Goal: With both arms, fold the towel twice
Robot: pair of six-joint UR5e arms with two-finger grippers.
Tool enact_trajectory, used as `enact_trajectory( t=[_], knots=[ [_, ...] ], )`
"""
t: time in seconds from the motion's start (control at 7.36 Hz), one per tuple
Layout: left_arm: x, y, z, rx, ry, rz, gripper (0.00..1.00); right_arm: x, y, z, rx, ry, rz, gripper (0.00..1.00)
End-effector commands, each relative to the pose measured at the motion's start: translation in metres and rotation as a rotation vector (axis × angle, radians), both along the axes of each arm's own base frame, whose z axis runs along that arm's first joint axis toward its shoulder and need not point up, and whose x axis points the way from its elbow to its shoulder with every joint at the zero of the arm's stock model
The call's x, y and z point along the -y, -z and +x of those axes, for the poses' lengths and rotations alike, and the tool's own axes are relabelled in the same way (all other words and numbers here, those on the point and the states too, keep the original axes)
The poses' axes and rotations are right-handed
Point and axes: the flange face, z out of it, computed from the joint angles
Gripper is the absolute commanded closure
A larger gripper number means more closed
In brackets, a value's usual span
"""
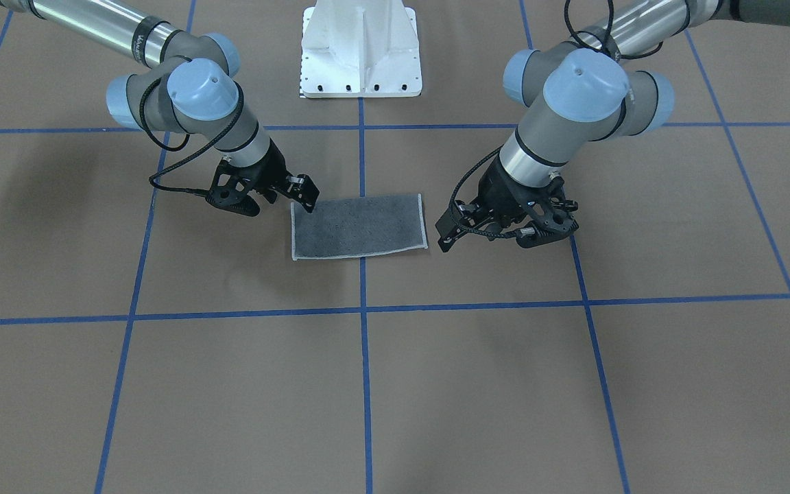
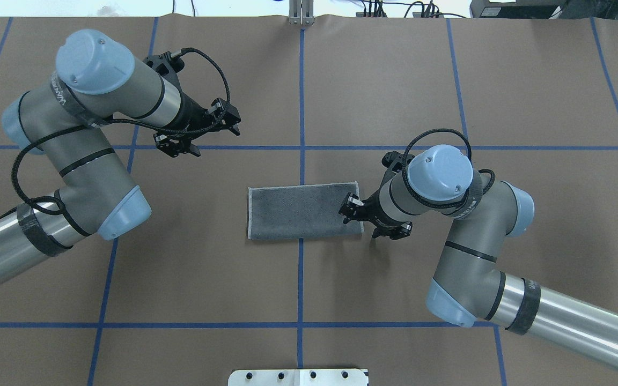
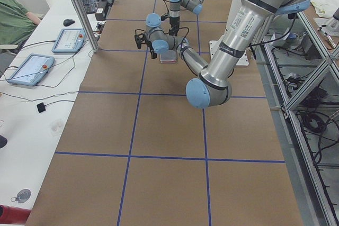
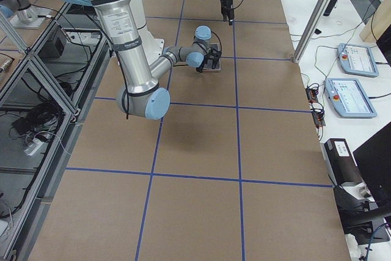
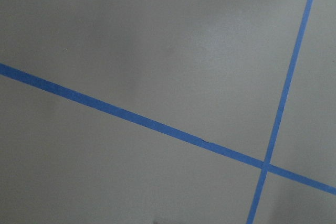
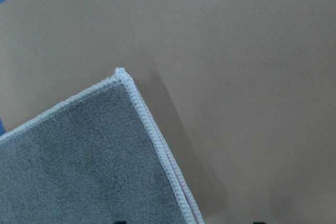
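Note:
The towel [image 1: 358, 228] lies flat at the table's middle, folded into a rectangle with the grey face up and light edging around it; it also shows in the overhead view [image 2: 301, 212]. My right gripper [image 2: 347, 208] is open and low at the towel's short edge on my right, over its near corner. The right wrist view shows that towel corner [image 6: 89, 156] with a pink layer edge underneath. My left gripper [image 2: 233, 122] looks open and empty, raised above the table, off the towel [image 1: 446, 233]. The left wrist view shows only table paper and blue tape.
The white pedestal base [image 1: 361, 55] stands at my side of the table. Blue tape lines [image 5: 131, 116] grid the brown table cover. A side bench with two tablets [image 4: 351, 80] runs along the far edge, and a seated person [image 3: 13, 19] is beside it.

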Motion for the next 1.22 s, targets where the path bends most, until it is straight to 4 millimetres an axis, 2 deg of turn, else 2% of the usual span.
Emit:
enact_trajectory(
  t=[0.0, 0.14, 0.27, 0.41, 0.81, 1.09],
  knots=[
    [0.001, -0.003, 0.001, 0.001, 0.0, -0.001, 0.0, 0.002, -0.001, -0.003, -0.007, -0.009, 0.002, 0.41],
    [0.001, -0.003, 0.001, 0.0, 0.0, 0.0, 0.0, 0.003, -0.001, -0.002, -0.007, -0.01, 0.002, 0.52],
    [0.001, -0.003, 0.001, 0.0, 0.0, 0.0, 0.0, 0.002, 0.0, -0.002, -0.004, -0.01, 0.004, 0.83],
    [0.001, -0.004, 0.001, 0.001, 0.0, -0.001, 0.0, 0.003, 0.001, 0.0, -0.001, -0.01, 0.006, 1.0],
    [0.001, -0.004, 0.001, 0.002, 0.0, -0.002, 0.0, 0.004, 0.01, 0.007, 0.021, -0.008, 0.011, 1.0],
    [0.001, -0.005, 0.001, 0.003, 0.0, -0.003, 0.0, 0.024, 0.008, 0.031, 0.041, 0.004, -0.02, 1.0]
  ],
)
